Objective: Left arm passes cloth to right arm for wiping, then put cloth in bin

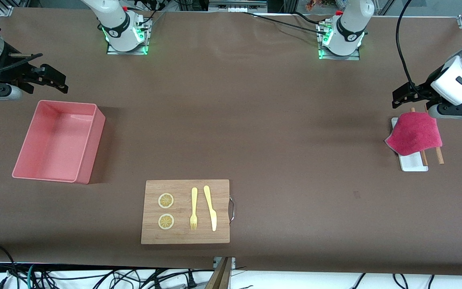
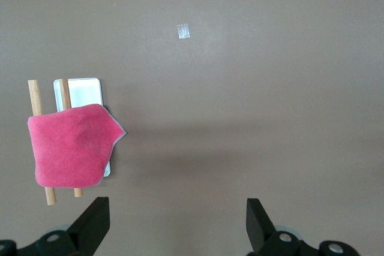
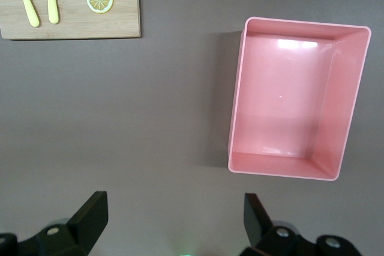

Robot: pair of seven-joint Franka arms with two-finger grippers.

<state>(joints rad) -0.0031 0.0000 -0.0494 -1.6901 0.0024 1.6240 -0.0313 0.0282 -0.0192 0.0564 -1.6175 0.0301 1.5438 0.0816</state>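
Front view: lying draped over a white tray (image 1: 413, 162) and two wooden sticks (image 1: 438, 154) near the bench (image 1: 255, 120) edge at the left arm's end, the cloth (image 1: 414, 133); sitting by the right arm's end, the bin (image 1: 34, 168); hovering above the cloth, the left claw (image 1: 400, 97).

Left wrist view: showing a scrap of tape (image 2: 183, 31), unseen elsewhere; left claw (image 2: 177, 223) spread apart.

Right wrist view: hanging beside the bin (image 3: 288, 169), right claw (image 3: 174, 220) spread wide; catching the wooden board (image 3: 72, 25).
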